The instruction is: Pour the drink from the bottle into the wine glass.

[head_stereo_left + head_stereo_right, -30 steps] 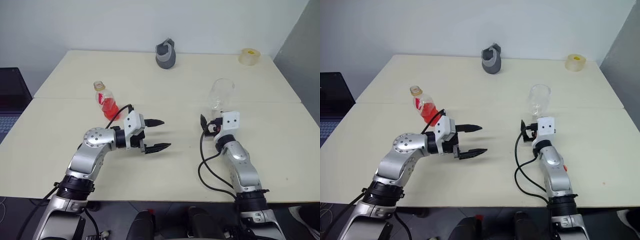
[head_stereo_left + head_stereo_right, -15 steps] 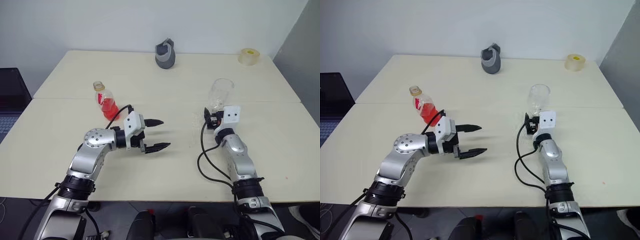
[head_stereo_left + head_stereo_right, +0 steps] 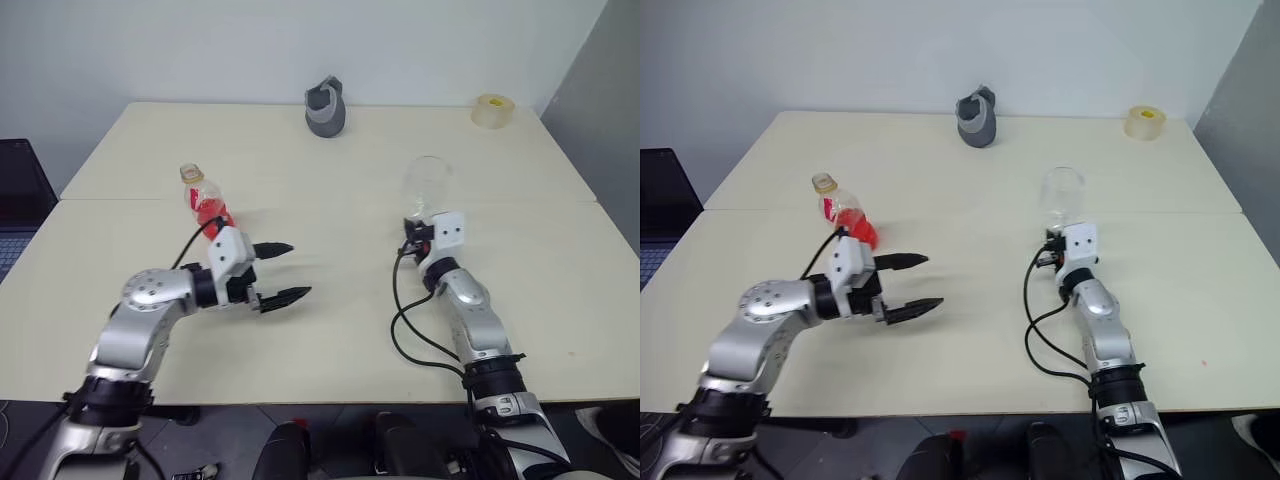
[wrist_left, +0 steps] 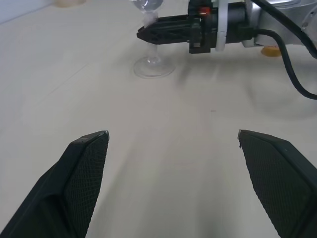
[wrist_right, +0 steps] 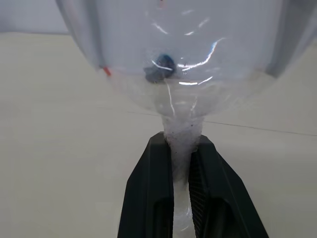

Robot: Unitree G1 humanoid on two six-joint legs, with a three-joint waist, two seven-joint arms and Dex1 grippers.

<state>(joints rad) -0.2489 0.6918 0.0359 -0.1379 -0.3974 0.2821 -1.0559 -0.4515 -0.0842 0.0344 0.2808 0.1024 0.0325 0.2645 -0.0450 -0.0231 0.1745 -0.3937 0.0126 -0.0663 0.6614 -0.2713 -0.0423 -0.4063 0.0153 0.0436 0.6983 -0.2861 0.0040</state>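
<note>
The right tool (image 5: 181, 163) is clenching the thin stem of the clear stemmed wine glass (image 3: 424, 187), apparently steadying it for pouring; the left tool (image 3: 276, 272) is gaping wide, empty, beside the small clear plastic bottle (image 3: 203, 199) of red drink (image 3: 213, 214) on the table (image 3: 330, 330).

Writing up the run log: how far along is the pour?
Early. Done: the right gripper is shut on the wine glass stem. In hand: the left gripper, open, is beside the bottle, not gripping it. Left: grasp the bottle and pour; the drink is all in it, glass empty.

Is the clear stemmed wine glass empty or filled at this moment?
Empty: the clear stemmed wine glass shows a colourless bowl; the red drink sits in the small plastic bottle.
</note>
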